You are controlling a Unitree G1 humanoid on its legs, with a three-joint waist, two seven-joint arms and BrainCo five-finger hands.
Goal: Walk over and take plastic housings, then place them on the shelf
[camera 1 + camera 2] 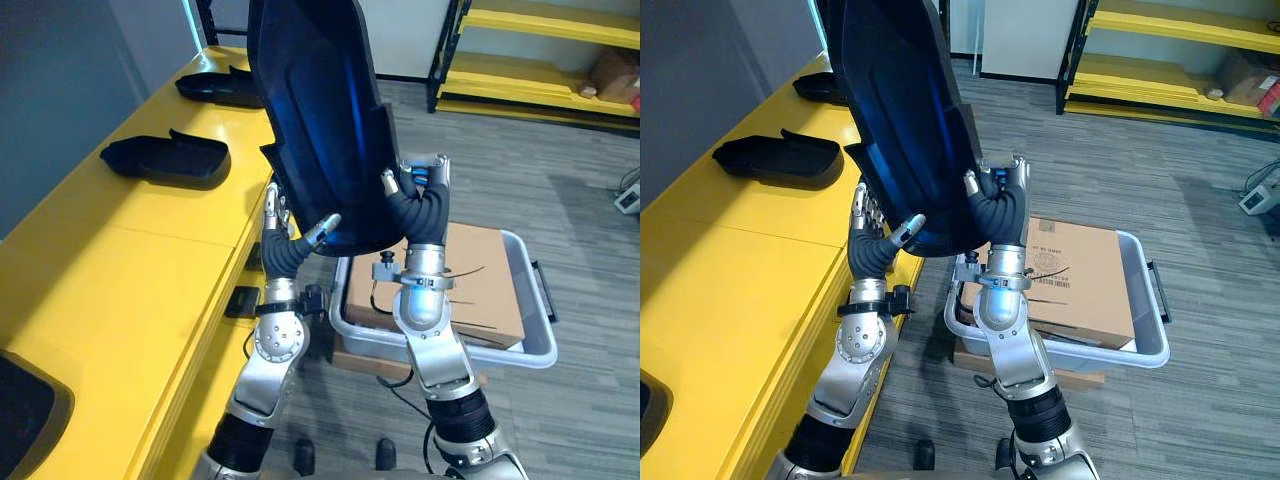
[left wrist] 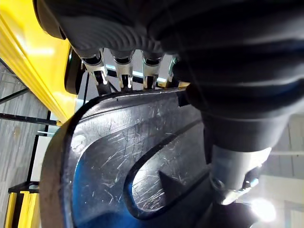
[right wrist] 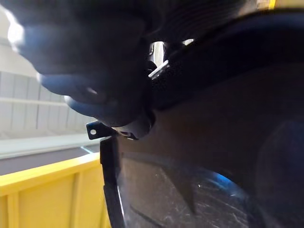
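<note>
Your left, yellow shelf (image 1: 120, 270): near housing (image 1: 165, 160) and far housing (image 1: 220, 88) took its far part; bare top nearer you lay open. Your right: grey bin (image 1: 535, 348) with cardboard box (image 1: 480, 285) blocked the floor. Ahead: held housing (image 1: 320, 120) stood upright.

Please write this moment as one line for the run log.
housing: held upright | left hand: open at its edge | right hand: shut on its edge | yellow shelf: two other housings lying
</note>
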